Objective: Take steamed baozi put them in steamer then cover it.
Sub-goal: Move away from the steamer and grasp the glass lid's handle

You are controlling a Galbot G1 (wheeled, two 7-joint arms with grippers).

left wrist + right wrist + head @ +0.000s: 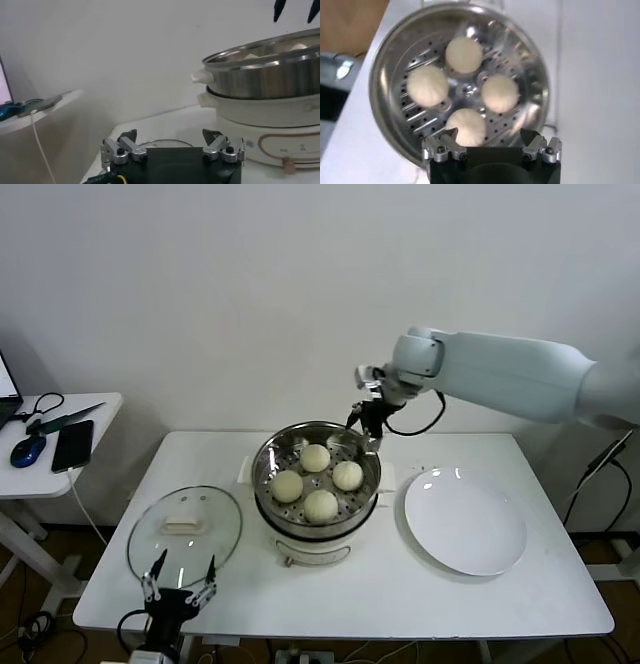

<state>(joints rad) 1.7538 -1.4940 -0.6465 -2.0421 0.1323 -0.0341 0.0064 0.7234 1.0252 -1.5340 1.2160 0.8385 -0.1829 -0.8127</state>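
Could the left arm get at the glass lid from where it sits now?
Probably yes. The left gripper, fingers open, sits at the table's front edge just short of the cover, which lies flat with its handle up and nothing between them.

We saw a white table (520, 604) before a plain white wall (250, 284), a smaller side table (95, 409) at left.

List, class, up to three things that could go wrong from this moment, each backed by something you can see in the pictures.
1. The right gripper hangs open just above the back rim of the steamer; pulling away carelessly could knock it.
2. The four buns fill the basket; a lid set down crooked might press on one.
3. The glass lid lies flat on the table near its front edge, just beyond the open left gripper; a clumsy grab at its handle could push it off.
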